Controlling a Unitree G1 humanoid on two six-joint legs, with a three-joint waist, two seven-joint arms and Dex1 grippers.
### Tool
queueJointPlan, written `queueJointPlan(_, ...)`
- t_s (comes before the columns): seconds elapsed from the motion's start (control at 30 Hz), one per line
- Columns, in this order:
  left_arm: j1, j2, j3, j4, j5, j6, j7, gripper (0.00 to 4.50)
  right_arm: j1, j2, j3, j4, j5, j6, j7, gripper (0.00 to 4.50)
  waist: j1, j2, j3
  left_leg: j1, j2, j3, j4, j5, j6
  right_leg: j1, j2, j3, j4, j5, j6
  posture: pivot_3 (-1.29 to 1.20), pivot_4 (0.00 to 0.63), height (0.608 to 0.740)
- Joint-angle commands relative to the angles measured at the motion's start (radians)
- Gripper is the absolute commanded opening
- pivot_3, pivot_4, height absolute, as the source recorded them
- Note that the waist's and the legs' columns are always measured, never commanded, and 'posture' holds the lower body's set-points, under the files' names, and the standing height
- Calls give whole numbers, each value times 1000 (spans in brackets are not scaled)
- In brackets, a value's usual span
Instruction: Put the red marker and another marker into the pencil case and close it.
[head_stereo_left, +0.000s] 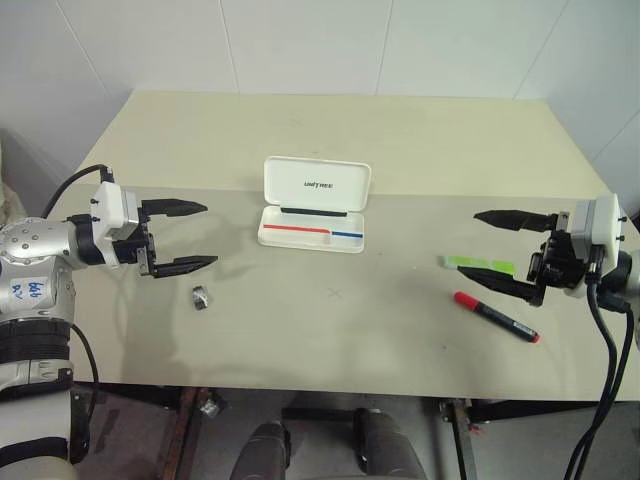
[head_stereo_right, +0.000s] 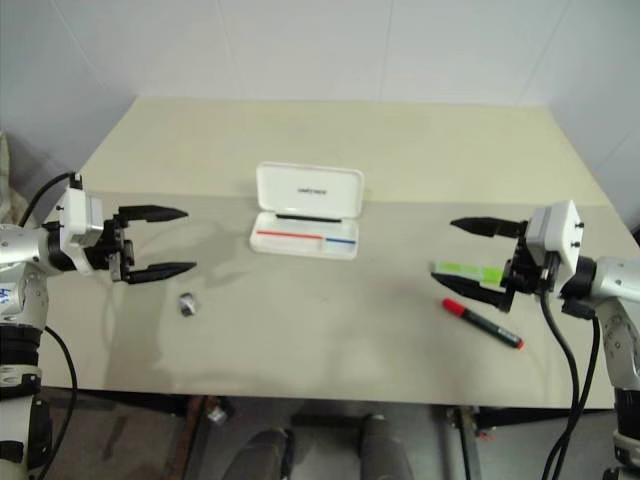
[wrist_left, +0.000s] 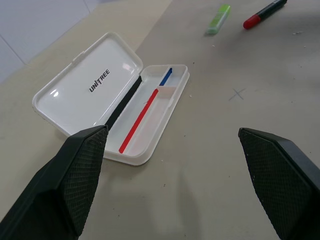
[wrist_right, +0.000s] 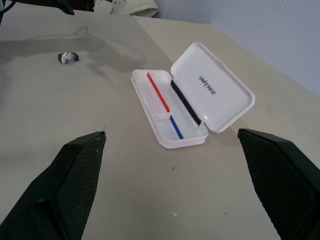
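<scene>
- Case (head_stereo_left: 314, 207): white, hinged, set at mid-table with the lid stood open toward the far edge; the tray, marked with a red and a blue stripe, is seen to be empty.
- Red marker (head_stereo_left: 496, 316): laid flat on the table near the right front edge, red cap toward the middle; well apart from the case.
- Green marker (head_stereo_left: 481, 264): laid flat just beyond the red marker, on the case side; not touching it.
- Right gripper (head_stereo_left: 508, 252): held above the table over the two markers, fingers spread wide, nothing held.
- Left gripper (head_stereo_left: 182, 237): held above the table to the left of the case, fingers spread wide, nothing held.
- Small dark object (head_stereo_left: 201, 296): lying on the table below the left gripper; what it is cannot be told, and it is judged no part of the task.
- Step in hand: judged to be the very start; no marker is yet picked up, and the lid is not yet shut.
- Next move called for: the right gripper is to be lowered over the green marker, its fingers set across the barrel, closed, and the marker carried to the tray.
</scene>
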Motion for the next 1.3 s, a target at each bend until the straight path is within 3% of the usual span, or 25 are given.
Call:
queueJointPlan(0.03,1,22,39,-21,-16,-10,13,4486,-46,16,29,-8,7,-11,13,4500,0,0,0,0,0,0,0,0,0,0,0,0,0,0,0,0,150,740)
queueJointPlan(0.27,-9,3,22,-34,-17,0,11,4486,-155,53,151,-36,12,94,1,4500,-1,1,1,0,0,0,0,0,-1,0,0,0,0,0,0,0,150,740)
queueJointPlan(0.47,-27,0,12,-35,-19,14,5,4486,-297,166,323,5,-78,82,6,4500,-1,1,1,0,1,-1,-1,-1,-1,-1,1,-1,0,0,-1,0,150,740)
queueJointPlan(0.7,-6,-21,3,-165,-40,58,37,4486,-491,361,509,337,-326,-85,-45,4500,-2,1,1,-2,1,0,-1,-1,-2,-3,1,-1,0,0,0,0,150,740)
queueJointPlan(0.87,56,-31,6,-334,-70,148,90,4500,-596,432,542,516,-410,-129,-52,3218,-2,3,2,-6,1,0,-3,-1,-3,-9,1,0,1,0,-1,0,150,740)
queueJointPlan(1.3,98,-24,29,-344,-64,157,132,4500,-734,485,594,756,-554,-152,-14,3218,-9,4,3,-5,1,0,-6,-1,-3,-9,1,-1,0,0,-1,0,150,740)
